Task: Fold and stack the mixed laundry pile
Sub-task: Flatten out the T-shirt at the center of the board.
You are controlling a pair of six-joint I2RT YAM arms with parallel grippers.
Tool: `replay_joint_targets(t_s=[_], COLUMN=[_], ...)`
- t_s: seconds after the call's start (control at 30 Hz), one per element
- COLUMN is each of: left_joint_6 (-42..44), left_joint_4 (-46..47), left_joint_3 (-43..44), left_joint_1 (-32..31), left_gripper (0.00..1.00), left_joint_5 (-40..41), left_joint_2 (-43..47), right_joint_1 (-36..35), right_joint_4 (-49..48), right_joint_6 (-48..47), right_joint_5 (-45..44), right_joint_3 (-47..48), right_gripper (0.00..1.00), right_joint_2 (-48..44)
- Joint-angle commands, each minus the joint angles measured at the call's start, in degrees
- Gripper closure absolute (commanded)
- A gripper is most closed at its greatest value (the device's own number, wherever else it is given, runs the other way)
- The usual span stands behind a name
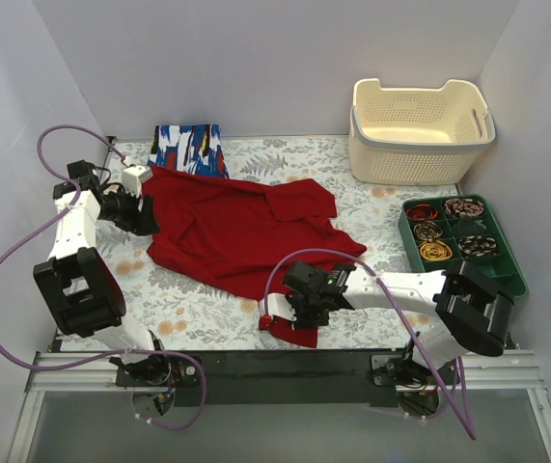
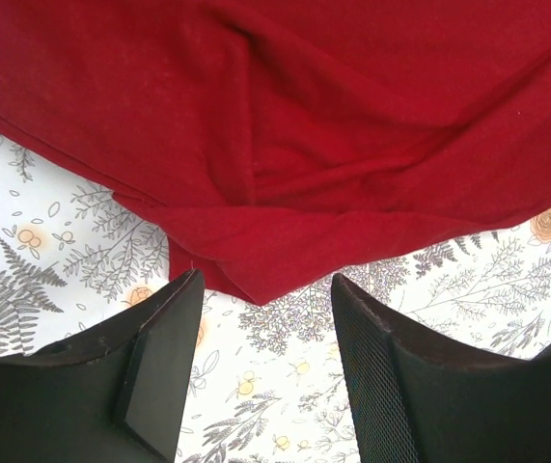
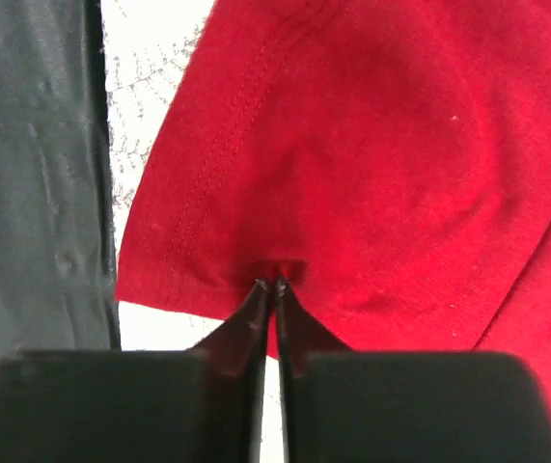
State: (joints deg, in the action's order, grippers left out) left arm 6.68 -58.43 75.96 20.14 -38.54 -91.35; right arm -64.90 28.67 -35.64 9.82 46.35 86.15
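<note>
The plain deep red garment (image 1: 236,231) lies spread and rumpled across the middle of the floral cloth. The blue printed garment (image 1: 190,149) lies folded behind it at the back left. My left gripper (image 1: 145,214) stands open at the red garment's left edge. In the left wrist view a corner of the red garment (image 2: 275,193) lies just ahead of the left gripper (image 2: 265,328), with nothing between the fingers. My right gripper (image 1: 289,313) is at the garment's near corner. In the right wrist view the right gripper (image 3: 273,287) is shut, pinching a small pucker of the red garment (image 3: 371,145).
A cream perforated basket (image 1: 400,164) stands at the back right. A green tray (image 1: 408,241) of coiled items sits in front of it, right of the garment. A black strip (image 1: 256,365) runs along the table's near edge, close to the right gripper.
</note>
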Motion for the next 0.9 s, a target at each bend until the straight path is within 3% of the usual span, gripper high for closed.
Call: replay_joint_targets(t_s=[0.0, 0.07, 0.2, 0.33, 0.4, 0.63, 0.73, 0.87], left_joint_6=[2.20, 3.07, 7.38, 11.94, 22.39, 34.18, 35.16, 26.30], left_joint_4=[0.16, -0.36, -1.16, -0.44, -4.30, 4.47, 5.78, 12.02], left_joint_3=[-1.69, -2.05, -3.80, -5.74, -7.31, -19.62, -20.15, -15.25], left_joint_1=[0.34, 0.42, 0.43, 0.34, -0.45, -9.76, -12.75, -13.81], left_gripper=[0.47, 0.48, 0.49, 0.51, 0.52, 0.52, 0.48, 0.45], left_joint_5=[-0.83, -2.31, -4.34, -5.83, -7.15, 0.57, 1.10, -0.65], left_joint_2=[4.25, 4.60, 6.26, 7.94, 8.47, 16.55, 16.03, 12.00], right_joint_1=[1.43, 4.51, 21.17, 27.02, 28.59, 43.53, 47.41, 47.41], right_joint_4=[-2.04, 0.42, 9.47, 9.92, 10.71, 12.38, 13.60, 15.54], right_joint_6=[3.73, 3.21, -0.56, -4.17, -3.83, -0.05, 1.45, 1.01], right_joint_5=[-5.34, -5.25, 3.79, 5.73, 6.70, 11.17, 13.90, 11.03], right_joint_3=[-4.34, -3.37, 4.44, 7.08, 8.40, 17.01, 22.02, 23.09], right_gripper=[0.99, 0.99, 0.99, 0.99, 0.99, 0.99, 0.99, 0.99], right_joint_2=[-1.93, -9.13, -12.40, -19.77, -22.24, -27.34, -29.54, -29.99])
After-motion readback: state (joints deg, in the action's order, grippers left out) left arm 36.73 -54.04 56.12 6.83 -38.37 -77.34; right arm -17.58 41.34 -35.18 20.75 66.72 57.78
